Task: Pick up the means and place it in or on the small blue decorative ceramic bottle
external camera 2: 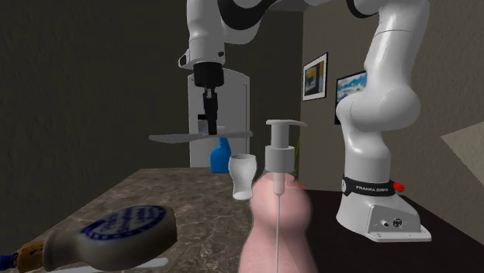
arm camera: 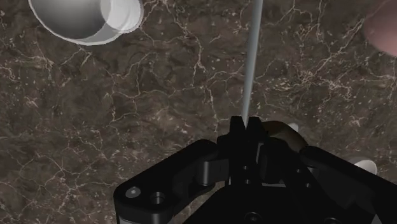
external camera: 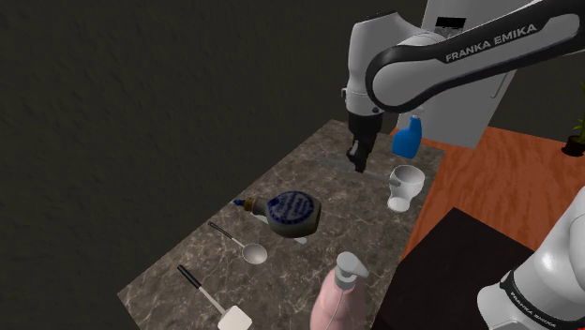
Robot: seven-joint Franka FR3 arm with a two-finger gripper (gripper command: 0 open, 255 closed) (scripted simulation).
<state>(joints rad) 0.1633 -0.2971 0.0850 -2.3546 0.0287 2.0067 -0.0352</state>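
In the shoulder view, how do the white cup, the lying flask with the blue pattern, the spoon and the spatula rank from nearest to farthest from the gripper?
Measured from the gripper, shut on a thin grey strip:
1. white cup, on the stand's side.
2. flask, lying mid-table.
3. spoon, past the flask.
4. spatula, at the view's lower left.

I see a dark marbled worktop [external camera: 314, 183]. A blue spray bottle [external camera: 409, 139] stands at its far corner, with a white cup [external camera: 404, 187] near it along the stand-side edge. A blue-patterned flask [external camera: 292, 212] lies on its side mid-worktop. A spoon [external camera: 246, 246] and a spatula [external camera: 214, 300] lie towards the near end, and a pink pump bottle [external camera: 339, 295] stands by the near stand-side corner.
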